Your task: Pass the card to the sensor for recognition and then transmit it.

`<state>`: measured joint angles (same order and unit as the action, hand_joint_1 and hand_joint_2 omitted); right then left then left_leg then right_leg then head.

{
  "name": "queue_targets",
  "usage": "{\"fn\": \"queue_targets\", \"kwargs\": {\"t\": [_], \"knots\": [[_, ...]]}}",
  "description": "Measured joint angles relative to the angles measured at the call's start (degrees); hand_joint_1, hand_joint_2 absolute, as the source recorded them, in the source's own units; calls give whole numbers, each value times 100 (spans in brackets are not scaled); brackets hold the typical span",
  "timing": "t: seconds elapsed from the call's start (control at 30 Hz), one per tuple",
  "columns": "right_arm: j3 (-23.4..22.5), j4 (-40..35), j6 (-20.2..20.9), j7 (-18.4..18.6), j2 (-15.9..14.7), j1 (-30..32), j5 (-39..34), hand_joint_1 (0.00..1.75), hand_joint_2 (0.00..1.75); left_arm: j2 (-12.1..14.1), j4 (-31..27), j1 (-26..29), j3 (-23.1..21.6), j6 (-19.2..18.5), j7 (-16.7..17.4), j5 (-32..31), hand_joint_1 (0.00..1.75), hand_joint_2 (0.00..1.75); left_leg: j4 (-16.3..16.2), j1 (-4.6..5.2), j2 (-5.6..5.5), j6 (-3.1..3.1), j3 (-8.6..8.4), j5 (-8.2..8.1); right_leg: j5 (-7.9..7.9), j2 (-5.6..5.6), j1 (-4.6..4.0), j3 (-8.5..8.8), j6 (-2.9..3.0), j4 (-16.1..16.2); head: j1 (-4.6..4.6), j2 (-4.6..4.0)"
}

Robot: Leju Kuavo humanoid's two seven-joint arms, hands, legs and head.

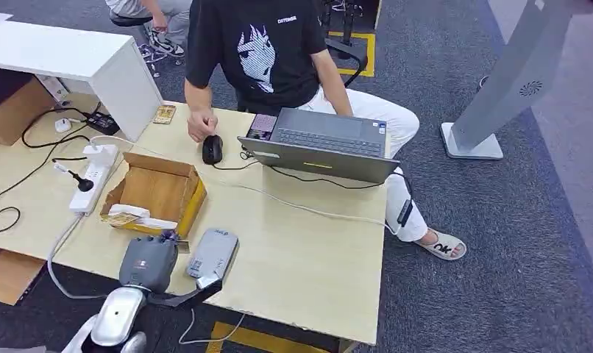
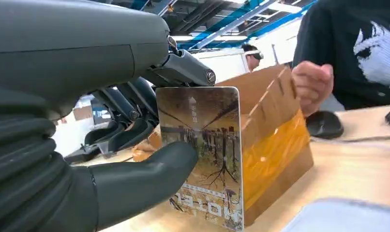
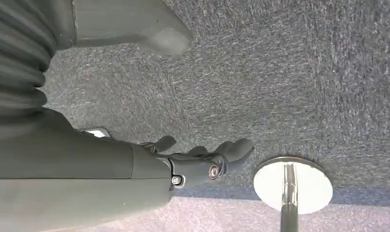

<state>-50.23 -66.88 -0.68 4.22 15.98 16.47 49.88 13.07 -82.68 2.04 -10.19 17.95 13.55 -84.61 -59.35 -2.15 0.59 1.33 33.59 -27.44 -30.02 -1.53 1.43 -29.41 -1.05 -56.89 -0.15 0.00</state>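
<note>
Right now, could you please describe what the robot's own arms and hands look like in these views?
The left arm is glossy silver, ending in a dark grey hand housing with a small red-and-white label. The left hand has a grey ribbed wrist cover, a thick matte grey thumb and darker, glossier fingers with metal pivot screws. The right hand matches: ribbed grey cover, smooth grey shell, dark fingers with silver screws.

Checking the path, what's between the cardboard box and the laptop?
In the head view, bare tabletop crossed by a white cable lies between the box and the laptop; the mouse sits farther back.
</note>
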Motion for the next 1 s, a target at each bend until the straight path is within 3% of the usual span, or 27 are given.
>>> {"fn": "queue_targets", "kwargs": {"t": [0.27, 0.5, 1.0], "knots": [[-46, 59, 0, -4, -2, -20, 230, 0, 175, -2, -300, -46, 0, -53, -44, 131, 175, 175, 0, 0, 0, 0, 0, 0, 0, 0, 0, 2, 0, 0, 2, 0], [-391, 249, 24, -192, -2, -164, 654, 0, 175, -83, -319, -93, 0, -109, -61, 107, 175, 175, 0, 0, -2, 0, 0, 0, 0, -1, 0, 2, 0, 0, 2, 0], [-586, 444, 50, -301, -2, -226, 828, 0, 175, -208, 87, -246, -90, -57, -109, -48, 175, 175, 0, 0, -3, 0, 1, 0, 0, -2, 0, 2, 0, 0, 2, 0]]}}
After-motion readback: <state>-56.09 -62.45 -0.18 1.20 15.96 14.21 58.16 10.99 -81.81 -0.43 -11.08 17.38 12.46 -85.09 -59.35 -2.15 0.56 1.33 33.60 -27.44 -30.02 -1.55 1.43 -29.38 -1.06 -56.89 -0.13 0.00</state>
